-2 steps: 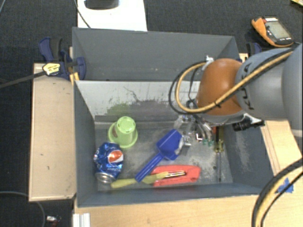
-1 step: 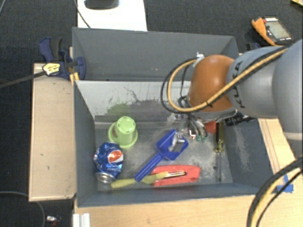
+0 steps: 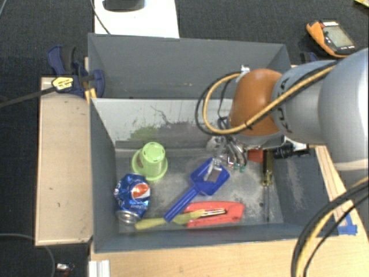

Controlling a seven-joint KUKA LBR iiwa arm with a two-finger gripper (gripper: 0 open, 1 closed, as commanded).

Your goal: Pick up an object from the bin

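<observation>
Arm (image 3: pixel 337 111) looms overhead; claw (image 3: pixel 223 156) sits at blue scoop (image 3: pixel 207 178) pan, mid-bin, its opening unclear. Likely approach step; next needs a grip on the pan rim.

Grey arm (image 3: pixel 340 105), orange cover (image 3: pixel 258 100), looped cables (image 3: pixel 210 97)

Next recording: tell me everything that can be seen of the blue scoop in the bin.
The blue scoop looks like moulded plastic: a squarish open pan with raised sides and a straight handle. It lies flat on the floor of the bin, near the middle, with the pan toward the upper right and the handle running down-left. The handle's end meets the red flat thing and the yellow-green stick near the front wall. The gripper is right over the pan's far edge; whether they touch cannot be told.
</observation>
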